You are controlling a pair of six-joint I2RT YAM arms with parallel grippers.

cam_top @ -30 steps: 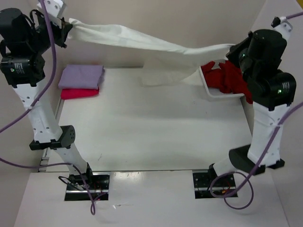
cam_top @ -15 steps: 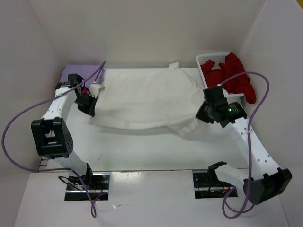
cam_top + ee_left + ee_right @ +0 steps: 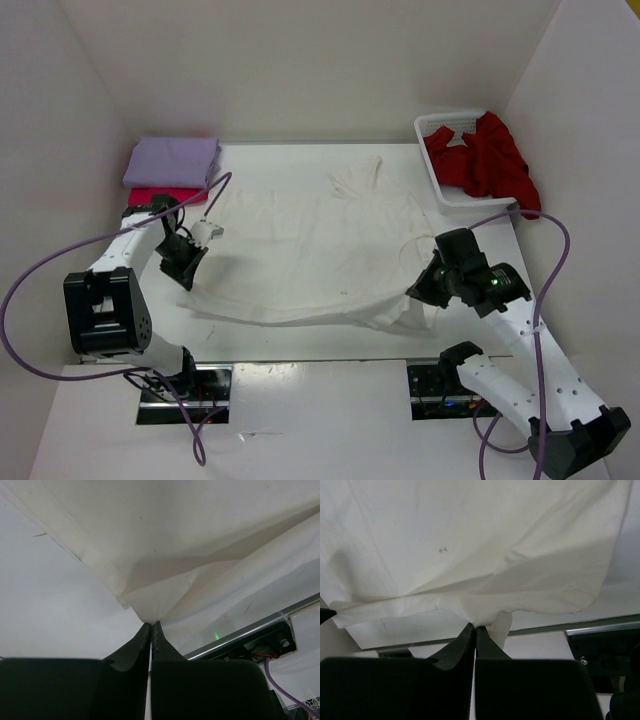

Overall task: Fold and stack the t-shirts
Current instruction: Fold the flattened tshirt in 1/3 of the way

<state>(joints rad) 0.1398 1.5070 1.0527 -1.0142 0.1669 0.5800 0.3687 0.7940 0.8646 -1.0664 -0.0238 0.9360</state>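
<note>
Roughly halfway: lavender shirt stacked on magenta shirt, left end effector and right end effector pinching the unfolded cream shirt, dark red shirt waiting in its basket.

The cream shirt spreads between left gripper and right gripper. Folded lavender shirt tops pink shirt beyond the left. The red shirt lies crumpled beyond the right.
</note>
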